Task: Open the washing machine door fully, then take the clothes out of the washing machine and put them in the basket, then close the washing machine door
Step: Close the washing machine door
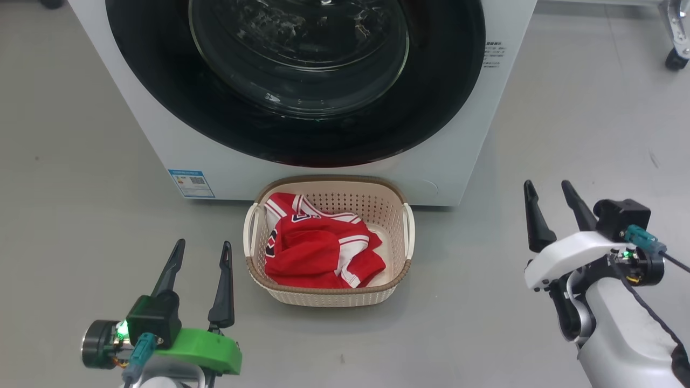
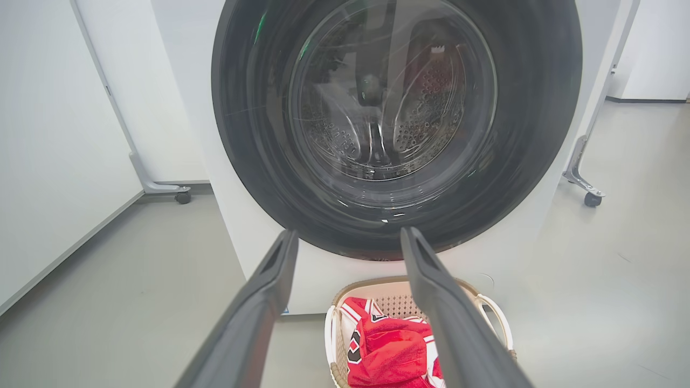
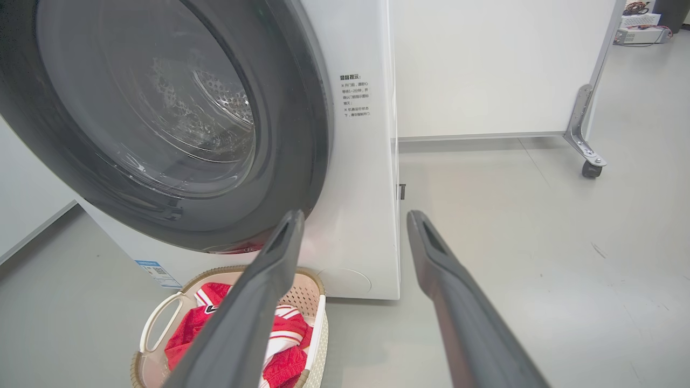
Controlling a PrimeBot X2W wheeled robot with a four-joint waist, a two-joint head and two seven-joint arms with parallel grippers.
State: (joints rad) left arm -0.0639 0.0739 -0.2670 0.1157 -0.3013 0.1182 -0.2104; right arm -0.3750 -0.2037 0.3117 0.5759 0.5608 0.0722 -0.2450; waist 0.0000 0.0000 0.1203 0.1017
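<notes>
The white washing machine stands ahead with its round black door shut flat against the front; the steel drum shows through the glass bowl. Directly below the door sits the cream basket, holding the red clothes with white stripes. My left gripper is open, low on the floor side left of the basket, nothing between its fingers. My right gripper is open too, well right of the basket, and empty. The right wrist view shows the door and basket to its left.
Grey floor lies all around the basket. A blue label sits on the machine's lower left front and printed text on its right. White partition panels on castor feet stand behind both sides of the machine.
</notes>
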